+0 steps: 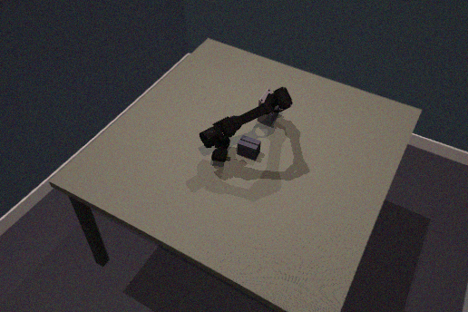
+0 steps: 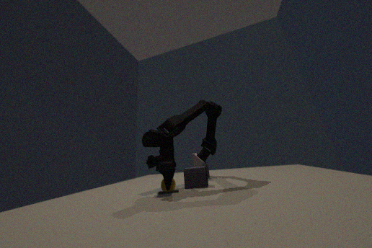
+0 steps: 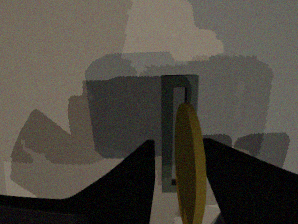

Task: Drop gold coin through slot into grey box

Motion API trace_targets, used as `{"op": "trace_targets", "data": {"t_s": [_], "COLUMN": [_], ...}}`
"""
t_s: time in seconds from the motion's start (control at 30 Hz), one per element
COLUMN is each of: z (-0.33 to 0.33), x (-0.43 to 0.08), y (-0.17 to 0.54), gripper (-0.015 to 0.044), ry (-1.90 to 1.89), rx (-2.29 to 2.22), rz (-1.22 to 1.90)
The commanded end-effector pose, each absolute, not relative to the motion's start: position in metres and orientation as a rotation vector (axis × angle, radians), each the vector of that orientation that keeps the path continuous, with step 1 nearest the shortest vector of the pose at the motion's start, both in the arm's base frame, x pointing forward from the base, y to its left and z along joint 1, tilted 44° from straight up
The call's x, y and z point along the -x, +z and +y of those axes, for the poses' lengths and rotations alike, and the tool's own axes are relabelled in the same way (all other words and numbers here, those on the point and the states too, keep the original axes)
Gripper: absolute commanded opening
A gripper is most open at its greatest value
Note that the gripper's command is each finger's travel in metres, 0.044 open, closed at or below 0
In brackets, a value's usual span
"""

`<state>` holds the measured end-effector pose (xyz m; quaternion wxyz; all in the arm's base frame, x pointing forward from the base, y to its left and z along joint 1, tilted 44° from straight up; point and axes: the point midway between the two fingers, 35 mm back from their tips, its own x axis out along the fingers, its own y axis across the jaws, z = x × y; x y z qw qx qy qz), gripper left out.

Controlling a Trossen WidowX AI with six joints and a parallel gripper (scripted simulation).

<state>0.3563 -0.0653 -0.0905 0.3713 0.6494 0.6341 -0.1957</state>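
Exterior view, coin: the gold coin (image 2: 164, 185) (image 3: 189, 170) is seen upright on its edge at the dark-green holder (image 2: 161, 193) (image 3: 167, 170), partly hidden by the gripper (image 2: 168, 188) (image 3: 177, 147).
Holder: it is laid flat on the table (image 1: 150, 141) (image 2: 231, 220), left of the box; its long opening is partly covered by the coin in the wrist view.
Gripper: its fingers are pointed down around the coin and set fairly narrow, with a gap left between the coin and the left-hand finger in the wrist view; the coin is not clamped. Whether it is touched by the right-hand finger cannot be told.
Box: the grey box (image 1: 248, 148) (image 2: 195, 178) is placed near the holder, its lid closed.
Slot: the dark slot (image 1: 249, 141) is shown across the lid in the top view, with the coin outside it.
Box contents: these cannot be seen.
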Motion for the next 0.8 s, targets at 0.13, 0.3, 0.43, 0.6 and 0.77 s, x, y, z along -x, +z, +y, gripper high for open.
{"op": "trace_targets", "data": {"t_s": [0.13, 0.3, 0.43, 0.6, 0.77], "z": [-0.064, -0.064, -0.065, -0.074, -0.083], "x": [-0.356, -0.356, -0.356, -0.355, -0.355], "y": [-0.092, -0.092, -0.091, -0.083, -0.075], "gripper": [0.0000, 0.0000, 0.0000, 0.0000, 0.0000], "ry": [-0.504, -0.504, -0.504, -0.506, -0.508], "rx": [-1.674, -1.674, -1.674, -1.673, -1.672], "rz": [1.629, 1.629, 1.629, 1.628, 1.627]}}
